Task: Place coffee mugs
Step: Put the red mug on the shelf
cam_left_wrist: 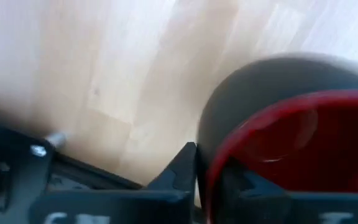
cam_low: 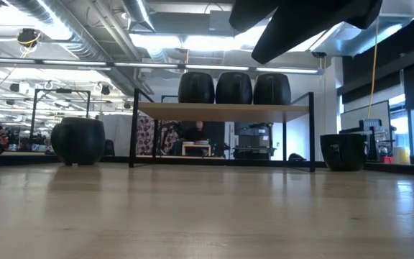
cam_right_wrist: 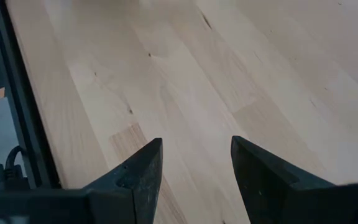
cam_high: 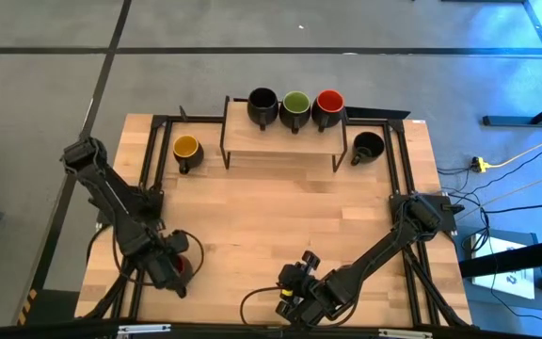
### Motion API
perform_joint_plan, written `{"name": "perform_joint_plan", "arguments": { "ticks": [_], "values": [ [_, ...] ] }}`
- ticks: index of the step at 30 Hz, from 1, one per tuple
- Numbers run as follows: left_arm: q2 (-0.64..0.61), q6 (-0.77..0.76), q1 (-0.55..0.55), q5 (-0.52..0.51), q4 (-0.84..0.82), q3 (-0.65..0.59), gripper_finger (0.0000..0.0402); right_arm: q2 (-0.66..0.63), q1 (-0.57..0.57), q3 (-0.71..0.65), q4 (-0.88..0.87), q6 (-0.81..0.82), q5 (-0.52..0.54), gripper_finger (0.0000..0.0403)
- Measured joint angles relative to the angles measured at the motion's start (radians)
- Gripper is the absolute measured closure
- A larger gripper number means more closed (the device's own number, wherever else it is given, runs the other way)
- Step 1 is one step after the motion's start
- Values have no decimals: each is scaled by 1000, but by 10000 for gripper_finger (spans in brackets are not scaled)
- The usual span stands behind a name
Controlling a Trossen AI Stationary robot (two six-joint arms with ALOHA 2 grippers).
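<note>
At the wooden desk's (cam_high: pixel 280 207) seven o'clock corner, the left tool (cam_high: pixel 179 267) is clenched on the rim of a black round mug with a red inside (cam_left_wrist: pixel 291 143). The right tool (cam_right_wrist: pixel 194 165), released with fingers apart, hangs over bare wood at six o'clock. Black-inside (cam_high: pixel 263 106), green-inside (cam_high: pixel 295 108) and red-inside (cam_high: pixel 328 106) mugs line the raised wooden shelf (cam_high: pixel 280 137) at twelve; yellow-inside (cam_high: pixel 186 151) and black (cam_high: pixel 368 146) mugs flank it.

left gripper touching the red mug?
Touching. Left wrist view: the left gripper has a finger on each side of the red mug's rim, shut on the wall.
</note>
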Motion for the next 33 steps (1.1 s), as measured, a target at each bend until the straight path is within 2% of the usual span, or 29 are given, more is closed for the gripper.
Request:
{"name": "perform_joint_plan", "arguments": {
  "ticks": [4,13,19,22,26,33],
  "values": [
    [-3,107,44,-10,3,11,389,0,7,0,0,0,17,223],
    [-2,465,239,-72,0,146,391,0,50,-2,-5,1,136,223],
    [-2,648,386,-106,16,175,391,0,70,-44,-2,92,204,224],
    [11,711,449,-111,47,179,391,0,82,-81,-7,174,204,224],
    [77,782,514,-87,35,188,391,0,101,-109,-5,254,178,224],
    [282,903,580,-82,37,323,391,0,108,-124,3,298,174,224]
  ]
}}
